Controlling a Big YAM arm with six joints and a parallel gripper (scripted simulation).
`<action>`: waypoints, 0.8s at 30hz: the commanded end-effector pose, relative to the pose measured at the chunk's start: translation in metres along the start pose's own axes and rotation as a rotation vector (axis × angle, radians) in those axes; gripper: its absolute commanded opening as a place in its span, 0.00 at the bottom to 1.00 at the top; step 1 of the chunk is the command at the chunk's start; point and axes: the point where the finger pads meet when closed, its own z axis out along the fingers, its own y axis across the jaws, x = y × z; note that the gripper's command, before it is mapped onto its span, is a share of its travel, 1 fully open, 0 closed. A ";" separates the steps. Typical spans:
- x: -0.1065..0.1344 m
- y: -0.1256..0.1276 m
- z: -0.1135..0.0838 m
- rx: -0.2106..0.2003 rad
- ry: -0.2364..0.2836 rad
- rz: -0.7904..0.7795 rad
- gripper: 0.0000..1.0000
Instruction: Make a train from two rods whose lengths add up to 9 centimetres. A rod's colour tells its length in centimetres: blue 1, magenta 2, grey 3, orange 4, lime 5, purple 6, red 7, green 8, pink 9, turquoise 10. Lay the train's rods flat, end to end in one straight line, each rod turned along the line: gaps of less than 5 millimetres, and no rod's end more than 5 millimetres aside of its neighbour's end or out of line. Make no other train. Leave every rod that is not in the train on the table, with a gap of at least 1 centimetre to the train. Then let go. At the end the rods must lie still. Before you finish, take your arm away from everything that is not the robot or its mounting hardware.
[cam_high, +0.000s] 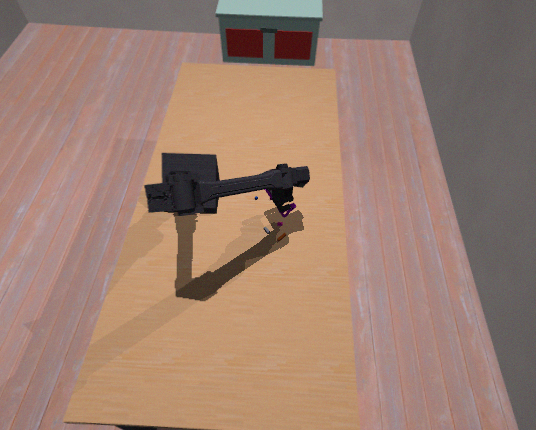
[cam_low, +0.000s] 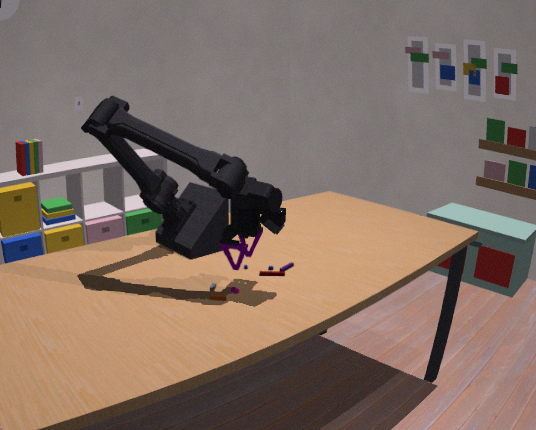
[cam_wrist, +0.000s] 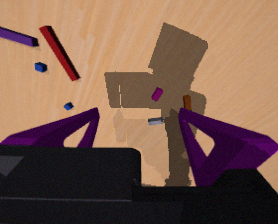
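Observation:
My gripper (cam_wrist: 138, 112) (cam_low: 240, 262) is open and empty, and hangs a little above the table. In the wrist view a short magenta rod (cam_wrist: 157, 93), a grey rod (cam_wrist: 156, 121) and an orange rod (cam_wrist: 187, 102) lie apart in the arm's shadow ahead of the fingers. A red rod (cam_wrist: 60, 52) lies flat at the upper left, with a purple rod (cam_wrist: 17, 36) beyond it and two blue cubes (cam_wrist: 41, 66) (cam_wrist: 68, 106) near it. In the exterior view the red rod (cam_low: 271, 273) and purple rod (cam_low: 286, 267) lie right of the gripper, and the magenta rod (cam_low: 234, 290) lies in front of it.
The arm's base (cam_high: 190, 182) stands on the table's left side. The table's right edge (cam_high: 345, 210) is a short way beyond the rods. A teal cabinet (cam_high: 270, 31) stands on the floor past the far end.

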 end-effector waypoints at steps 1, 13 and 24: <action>-0.018 -0.003 -0.015 0.014 -0.046 -0.060 1.00; -0.023 0.006 -0.013 0.017 -0.043 -0.258 1.00; -0.027 0.013 -0.013 0.021 -0.042 -0.454 1.00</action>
